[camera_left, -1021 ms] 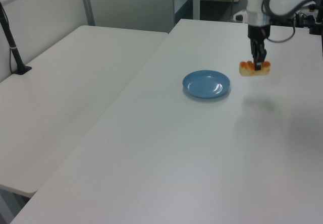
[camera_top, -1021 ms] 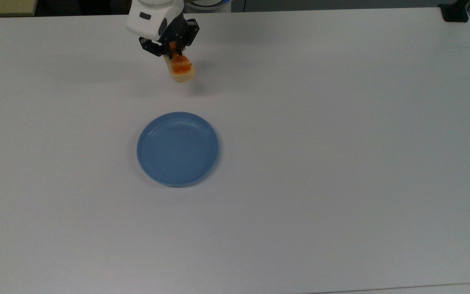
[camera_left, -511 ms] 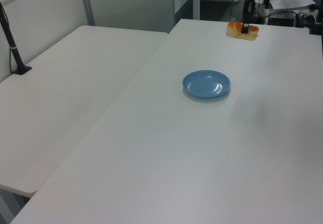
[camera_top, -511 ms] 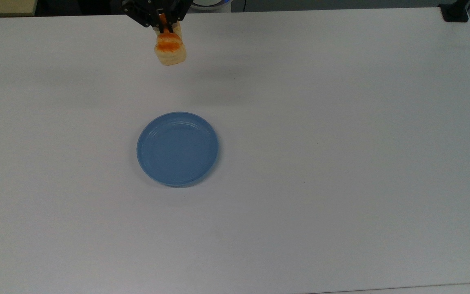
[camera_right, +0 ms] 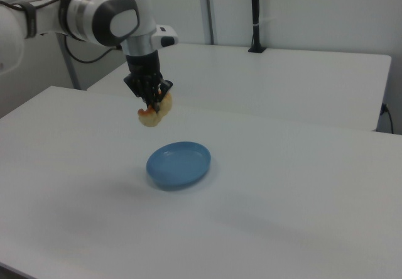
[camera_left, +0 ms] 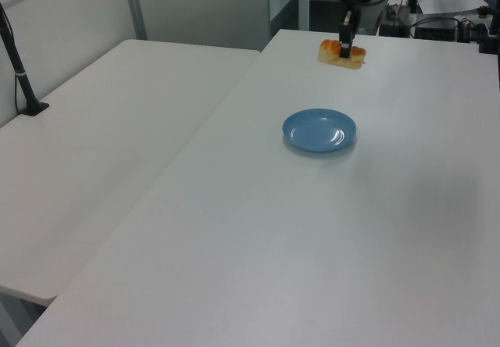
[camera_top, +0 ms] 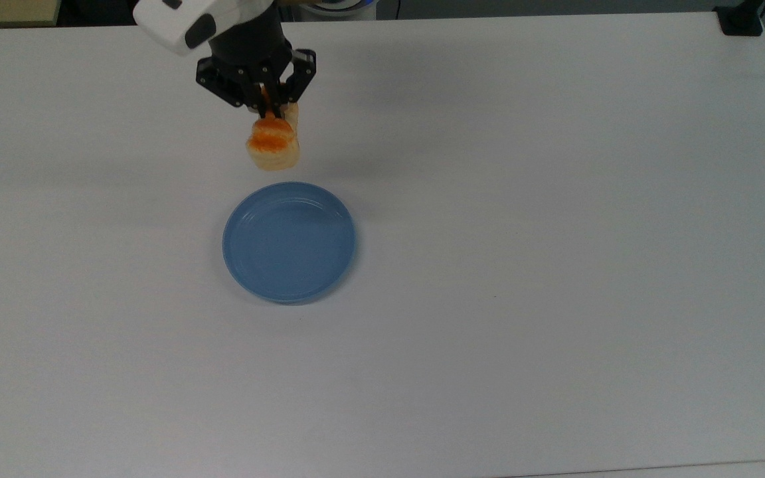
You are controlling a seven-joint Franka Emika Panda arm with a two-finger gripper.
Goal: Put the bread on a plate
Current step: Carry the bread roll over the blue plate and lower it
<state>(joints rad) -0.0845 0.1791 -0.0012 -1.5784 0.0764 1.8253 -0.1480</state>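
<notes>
Since the frame half a second earlier, the bread has travelled down the top view from the upper edge toward the middle and now sits just above the plate's far rim in that picture; in the left view it has shifted leftward along the far end of the bench.

Bread: carried clear of the bench surface, gripped across its middle by the hand. Its orange-brown glazed top faces up. In the left view its long axis runs roughly left to right; in the top view the loaf is foreshortened, one end pointing down the frame toward the plate.

Hand: clenched on the bread, fingers pointing downward, as the right view confirms.

Plate: light-blue plate, bare, resting flat at centre-left of the top view, directly below the bread in that picture. In the right view the plate lies below and slightly right of the load.

Governing relation: the plate lies nearly straight down the top view from the hand, with little sideways offset. Judgement: a short advance along that line, then a descent, remains before release.

Bench: white and flat.
</notes>
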